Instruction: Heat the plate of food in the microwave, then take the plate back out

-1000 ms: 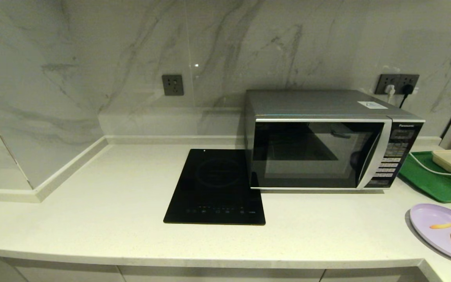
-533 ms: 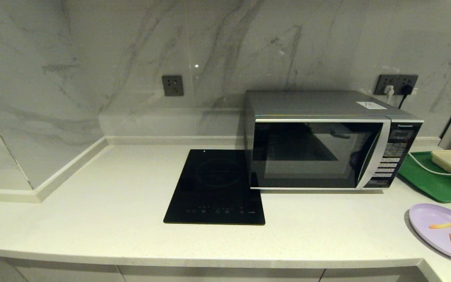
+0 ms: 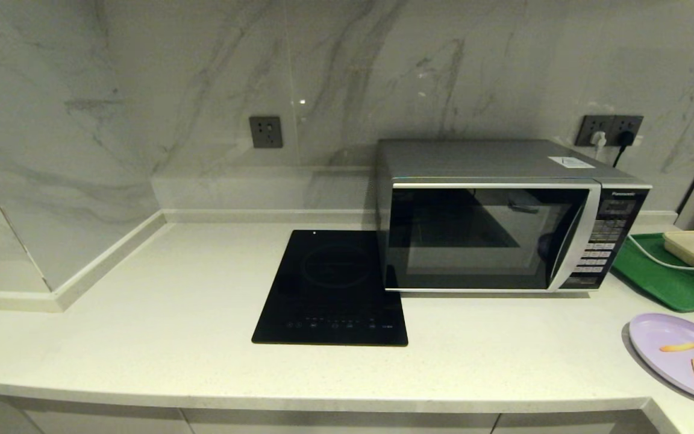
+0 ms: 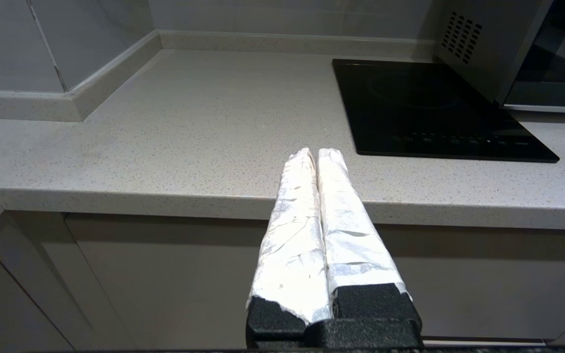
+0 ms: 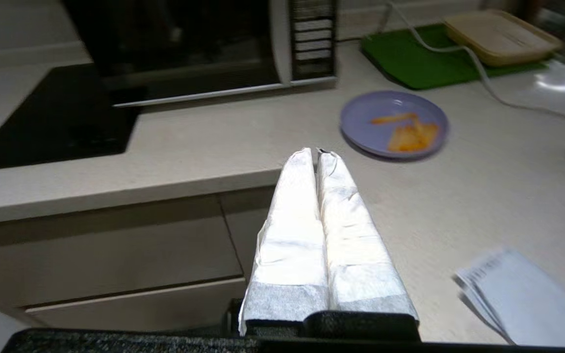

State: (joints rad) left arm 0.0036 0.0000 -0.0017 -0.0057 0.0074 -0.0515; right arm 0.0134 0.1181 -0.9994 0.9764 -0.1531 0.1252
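Head view: one silver-grey microwave (image 3: 512, 217), door closed, right of centre; one flat black glass induction cooktop (image 3: 332, 289) beside it; one round lavender plate of food (image 3: 678, 352) at lower right, on the speckled countertop (image 3: 142, 337).

Left wrist view: one left gripper (image 4: 317, 156), foil-wrapped fingers clenched, empty, at the counter edge.

Right wrist view: one right gripper (image 5: 316, 155), clenched, empty, apart from the plate; one green tray (image 5: 424, 63), one cream tray (image 5: 500, 37).

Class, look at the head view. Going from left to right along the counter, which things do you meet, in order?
Black cooktop → microwave → green tray → purple plate of fries. The cream tray lies on the green one, so it is left out.
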